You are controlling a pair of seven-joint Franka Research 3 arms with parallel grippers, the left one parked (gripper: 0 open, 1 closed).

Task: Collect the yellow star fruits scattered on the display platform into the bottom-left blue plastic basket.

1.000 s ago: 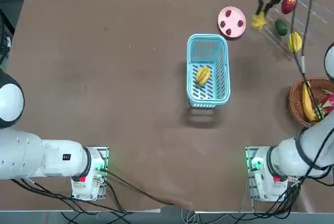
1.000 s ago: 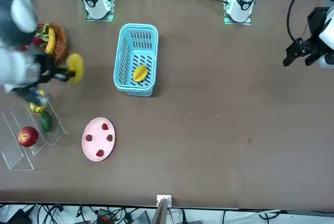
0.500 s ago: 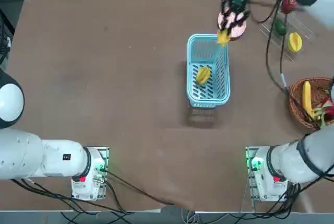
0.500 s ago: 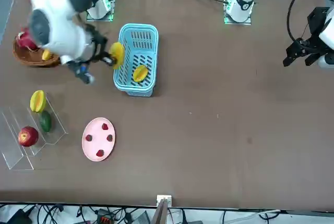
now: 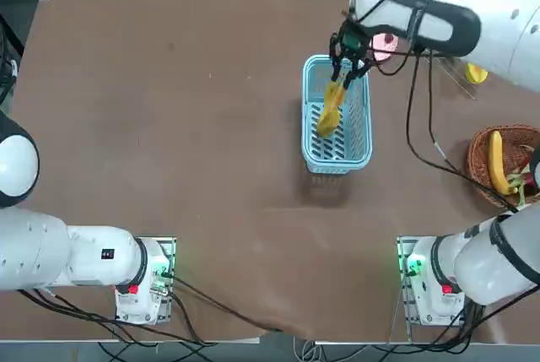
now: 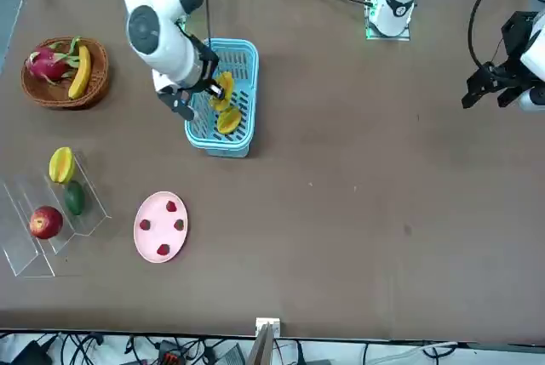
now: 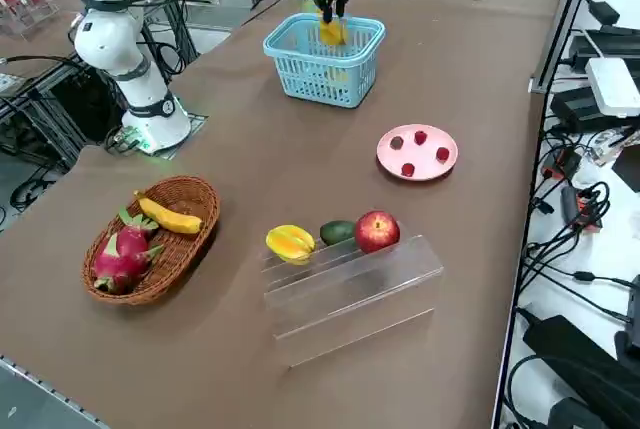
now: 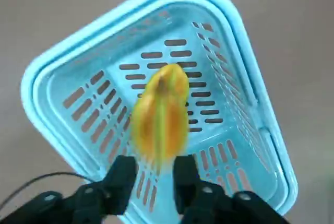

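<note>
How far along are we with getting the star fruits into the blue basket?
Done: one star fruit lies in the blue basket. In hand: a second star fruit is just below the open right gripper above the basket, apparently released. Left: the third star fruit sits on the clear display platform.

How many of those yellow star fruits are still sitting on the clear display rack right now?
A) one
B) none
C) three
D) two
A: a single yellow star fruit sits on the display rack beside the green fruit and the red apple; another lies in the blue basket, and one is at the right end effector above it.
</note>
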